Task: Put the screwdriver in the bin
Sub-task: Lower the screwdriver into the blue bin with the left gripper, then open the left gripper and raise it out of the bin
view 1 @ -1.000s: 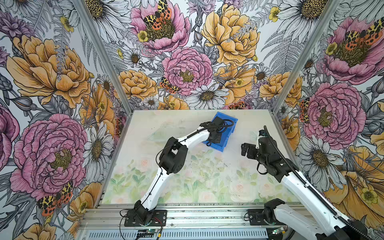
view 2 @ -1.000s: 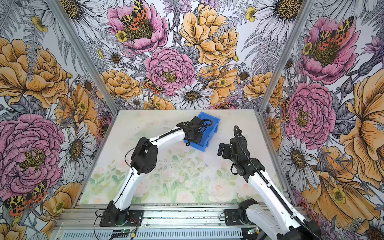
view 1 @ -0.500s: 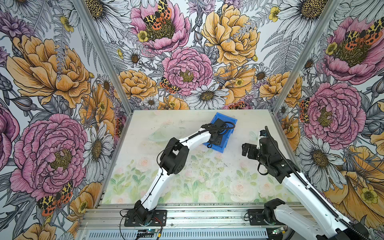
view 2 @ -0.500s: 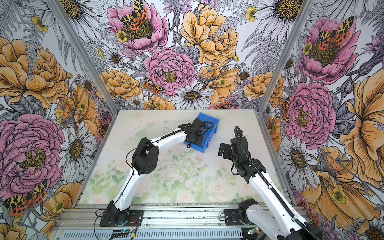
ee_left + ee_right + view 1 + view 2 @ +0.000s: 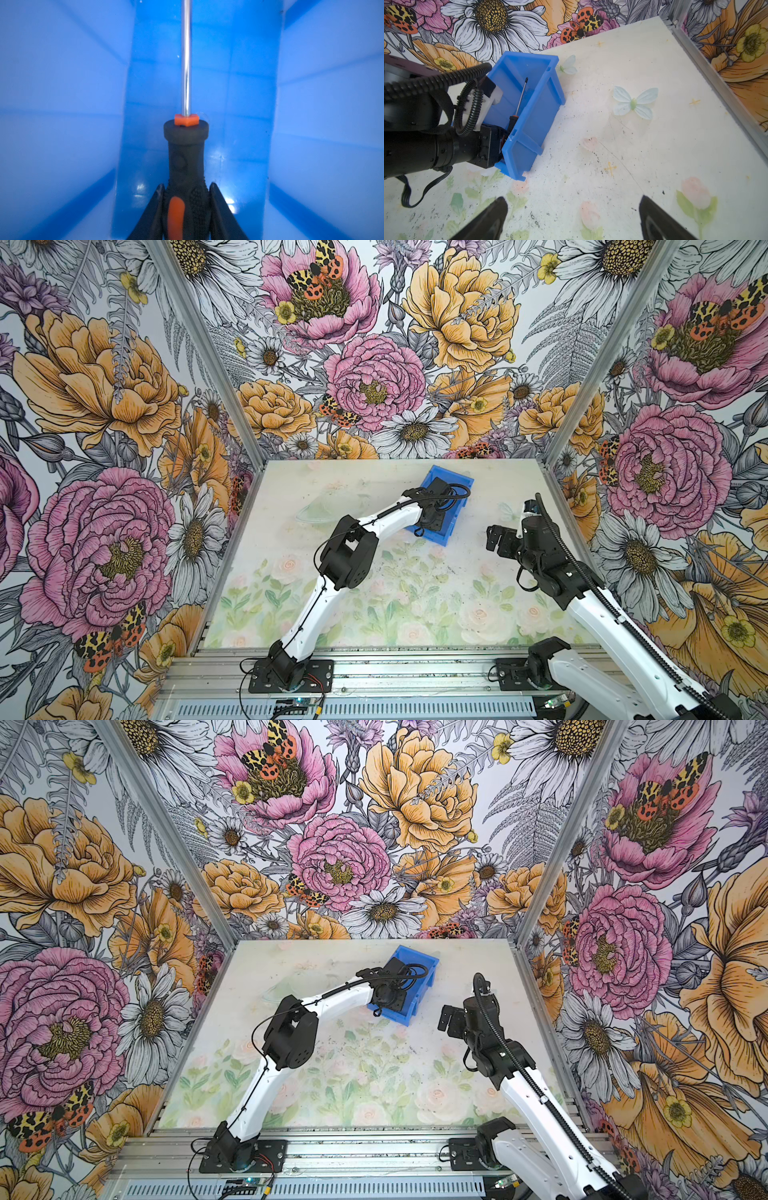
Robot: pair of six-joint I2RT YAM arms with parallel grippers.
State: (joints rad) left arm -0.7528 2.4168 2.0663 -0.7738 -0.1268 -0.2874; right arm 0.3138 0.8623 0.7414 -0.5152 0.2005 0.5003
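The blue bin (image 5: 458, 517) (image 5: 424, 994) stands at the back of the table, right of the middle. My left arm reaches into it over its left side. In the left wrist view my left gripper (image 5: 186, 188) is shut on the black-and-orange handle of the screwdriver (image 5: 185, 153), between the bin's blue walls (image 5: 62, 104). The right wrist view shows the screwdriver (image 5: 520, 99) inside the bin (image 5: 544, 108), its shaft pointing at the far wall. My right gripper (image 5: 572, 209) (image 5: 493, 537) is open, with nothing in it, over the table to the right of the bin.
Flowered walls close in the table on three sides, with metal frame posts (image 5: 716, 87) at the corners. A metal rail (image 5: 415, 670) with both arm bases runs along the front edge. The table mat (image 5: 415, 593) is printed with flowers and butterflies.
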